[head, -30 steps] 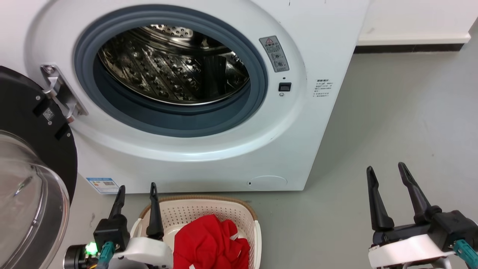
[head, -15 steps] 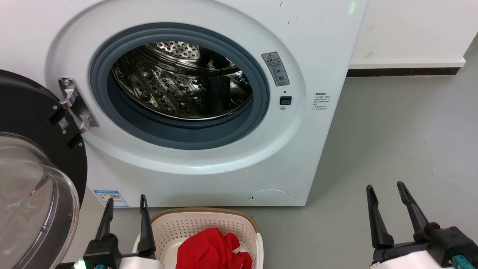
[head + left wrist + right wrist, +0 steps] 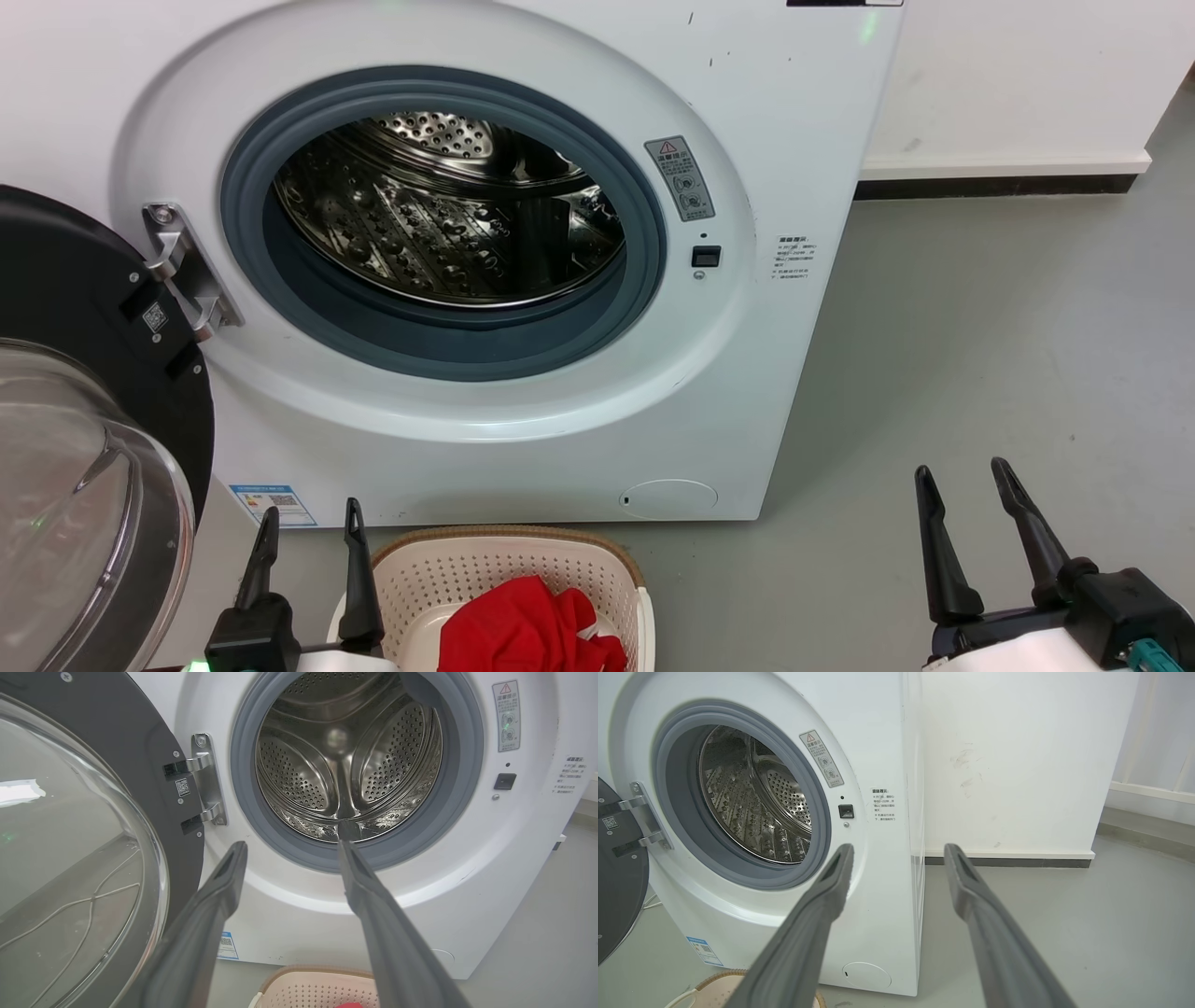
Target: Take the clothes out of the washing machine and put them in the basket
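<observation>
The red clothes [image 3: 523,630] lie bunched in the cream basket [image 3: 504,565], which stands on the floor against the front of the white washing machine [image 3: 747,112]. A sliver of the red clothes [image 3: 343,1005] also shows in the basket [image 3: 322,989] at the bottom of the left wrist view. The steel drum [image 3: 439,215] behind the grey-rimmed porthole holds nothing that I can see. My left gripper [image 3: 311,511] stands open just left of the basket, holding nothing. My right gripper [image 3: 962,467] is open over bare floor to the machine's right.
The machine's black-framed glass door [image 3: 84,485] hangs wide open at the left, close beside my left gripper. Grey floor [image 3: 1008,327] stretches to the right of the machine up to a white wall with a dark skirting [image 3: 999,184].
The head camera has tilted and drawn back, so the whole picture sits lower. My left gripper has risen a little beside the basket. The clothes stay in the basket.
</observation>
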